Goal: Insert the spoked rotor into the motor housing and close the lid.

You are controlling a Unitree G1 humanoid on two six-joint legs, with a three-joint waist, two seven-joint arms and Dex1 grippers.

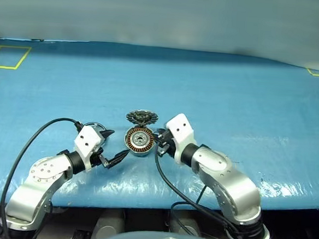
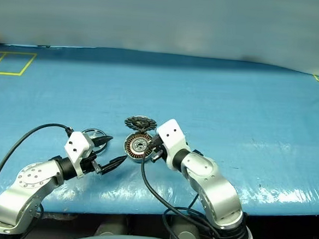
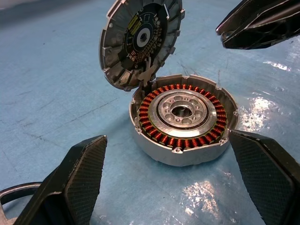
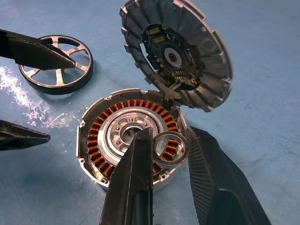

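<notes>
Overhead, blue crinkled table cover [image 1: 248, 109], yellow tape outlines [image 1: 10, 57]

- I see the motor housing [image 2: 138, 146] on the blue table cover [image 2: 231, 113], copper windings showing inside.
- Lid [image 2: 140, 122] stands tilted open at the housing's far edge, dark face toward me.
- Spoked rotor [image 2: 93, 134] lies flat, left of the housing, apart from it.
- My left gripper [image 2: 109, 151] is open beside the rotor, tips toward the housing.
- My right gripper [image 2: 154, 147] is at the housing's right edge; jaw gap unclear here.
- Yellow tape outline [image 2: 11, 63] far left.
</notes>
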